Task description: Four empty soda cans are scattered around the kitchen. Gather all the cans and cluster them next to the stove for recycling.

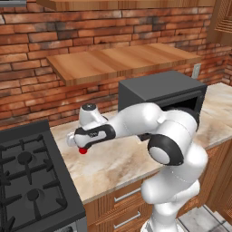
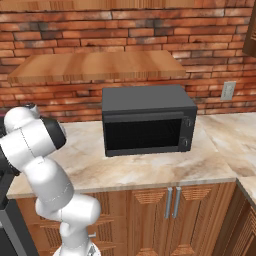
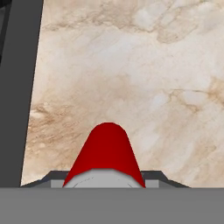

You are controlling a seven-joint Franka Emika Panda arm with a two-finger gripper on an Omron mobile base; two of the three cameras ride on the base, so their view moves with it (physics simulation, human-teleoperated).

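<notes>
We hold one can (image 3: 106, 153) in the gripper (image 1: 80, 148), jaws closed on it, above the counter (image 1: 118, 161) just right of the stove (image 1: 31, 181). In the hand view the can's red body runs away from the camera toward the marble, and the stove's dark edge lies along the left side.

What worries us from here: in these views we cannot judge how high the can hangs over the marble. If we let go too high, we think an empty can would bounce, tip and roll, maybe toward the counter's front edge or onto the grates. If we press down too far, the can could crumple or slip out of the jaws. We are also near the stove's rim; a drift to the left could set the can half on that edge, where it would stand tilted. A light can may also cling to one finger as the jaws part and topple.

Our count: one can, the one we carry; the other three are elsewhere. One stove. One microwave (image 2: 147, 120), well to the right. Two wooden shelves (image 2: 95, 65) above it. One wall outlet (image 2: 228, 90).
</notes>
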